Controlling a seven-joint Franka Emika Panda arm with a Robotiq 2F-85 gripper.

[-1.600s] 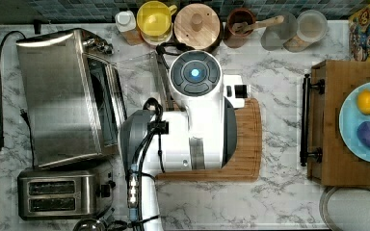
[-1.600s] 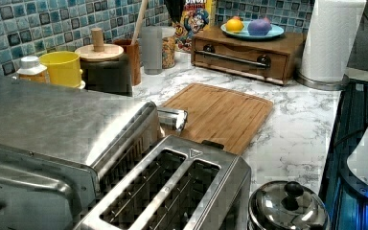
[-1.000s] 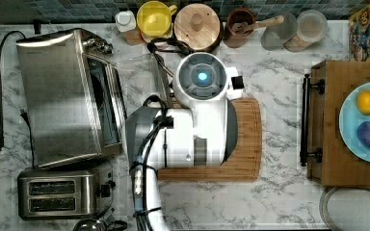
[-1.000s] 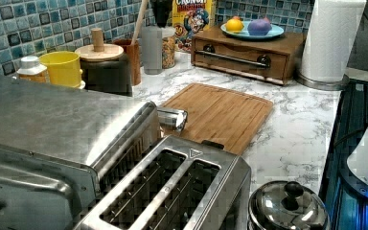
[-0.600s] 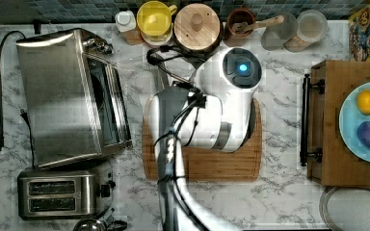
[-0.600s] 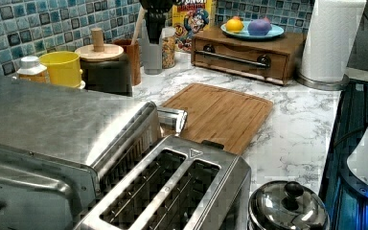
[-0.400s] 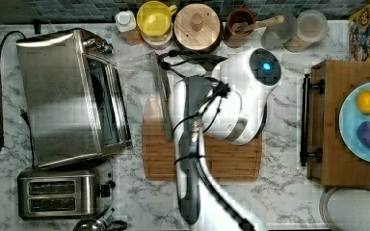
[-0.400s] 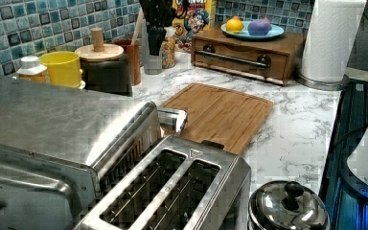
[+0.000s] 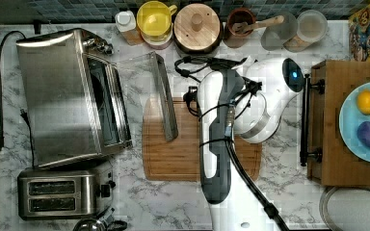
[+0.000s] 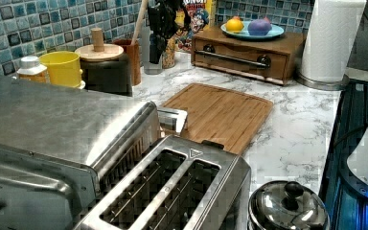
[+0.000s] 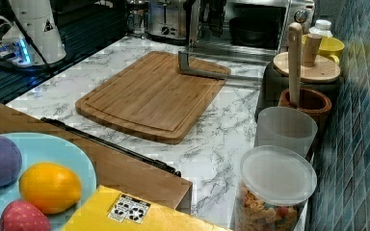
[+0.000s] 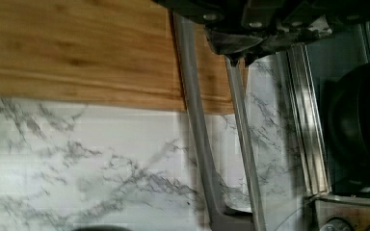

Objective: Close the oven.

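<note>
While the oven [image 9: 58,96] is standing with its glass door [image 9: 139,91] lying flat and open, the handle [image 9: 166,101] resting over the edge of the cutting board [image 9: 173,159], I am hovering the gripper [image 10: 159,24] above, with the handle below it and the oven cavity beyond. I can tell the oven door is open. I am judging the clean way to be coming down on the board side of the handle, getting beneath the bar, then lifting in an arc toward the cavity, following the hinge rather than shoving straight.

One oven [image 9: 62,96], one toaster [image 9: 60,192], one cutting board [image 9: 173,154], three fruits [image 9: 368,118].
</note>
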